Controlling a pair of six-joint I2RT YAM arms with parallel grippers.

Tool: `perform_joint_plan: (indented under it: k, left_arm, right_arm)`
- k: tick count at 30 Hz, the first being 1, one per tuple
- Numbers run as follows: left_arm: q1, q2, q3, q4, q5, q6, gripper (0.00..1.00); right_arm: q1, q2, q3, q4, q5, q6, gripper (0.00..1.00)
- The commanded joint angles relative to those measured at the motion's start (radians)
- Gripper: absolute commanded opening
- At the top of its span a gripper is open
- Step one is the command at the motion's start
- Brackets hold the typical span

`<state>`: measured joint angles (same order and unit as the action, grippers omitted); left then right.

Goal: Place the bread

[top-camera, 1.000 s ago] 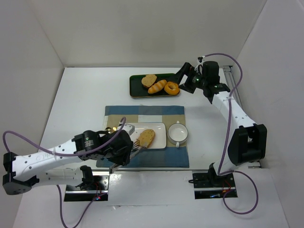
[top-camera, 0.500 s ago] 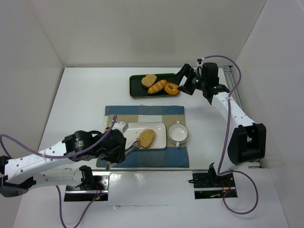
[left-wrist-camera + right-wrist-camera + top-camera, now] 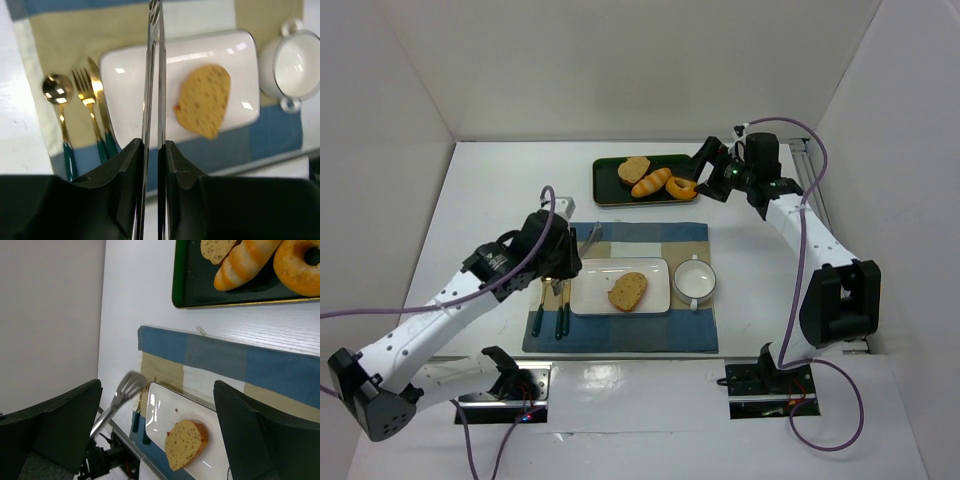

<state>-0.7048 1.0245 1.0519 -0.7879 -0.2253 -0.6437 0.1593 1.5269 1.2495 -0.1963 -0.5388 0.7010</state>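
We see the bread (image 3: pixel 628 290) lying flat on a white rectangular plate (image 3: pixel 592 296), a little toward the plate's right end, with nothing touching it. The plate sits on a blue and tan checked placemat (image 3: pixel 620 238) in the middle of the table (image 3: pixel 490 200), closer to the near edge than the far one.

Just off the plate's right end, on the same mat, stands a white two-handled bowl (image 3: pixel 695 279). Off its left end a spoon (image 3: pixel 55 90), a fork (image 3: pixel 82 85) and a knife (image 3: pixel 97 85) lie side by side, gold with teal handles.

Toward the far edge, right of centre, a dark tray (image 3: pixel 608 192) holds three things: a paler slice (image 3: pixel 634 168) at its left, a long glossy roll (image 3: pixel 651 182) in the middle and a ring doughnut (image 3: pixel 681 186) at its right.

The left gripper (image 3: pixel 154 147) is pinched on a pair of metal tongs (image 3: pixel 161 90), whose two arms are pressed nearly together. It is over the placemat's left edge, beside the cutlery, and the tongs' tip reaches toward the mat's far edge, clear of the bread.

The right gripper (image 3: pixel 708 172) hangs with its fingers spread wide and nothing between them, just past the tray's right end.
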Motion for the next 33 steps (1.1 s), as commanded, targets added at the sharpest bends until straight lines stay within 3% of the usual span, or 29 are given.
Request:
perform_joint_plan:
  k: [1, 7, 21, 27, 33]
  left_arm:
    - [0.144, 0.049, -0.062, 0.255, 0.111, 0.177, 0.34]
    - [0.404, 0.172, -0.109, 0.502, 0.260, 0.234, 0.33]
    - [0.724, 0.431, -0.010, 0.694, 0.412, 0.286, 0.33]
    - [0.775, 0.580, 0.066, 0.713, 0.383, 0.306, 0.32]
    - [0.775, 0.675, 0.161, 0.682, 0.261, 0.360, 0.32]
  right_arm:
    - [-0.006, -0.050, 0.008, -0.023, -0.004, -0.028, 1.00]
    - [-0.006, -0.070, 0.008, -0.045, -0.004, -0.038, 1.00]
    - [-0.006, -0.088, -0.024, -0.009, -0.033, -0.040, 1.00]
    - [0.003, -0.097, -0.024, 0.018, -0.044, -0.040, 1.00]
    - [0.003, -0.116, -0.042, 0.028, -0.062, -0.031, 1.00]
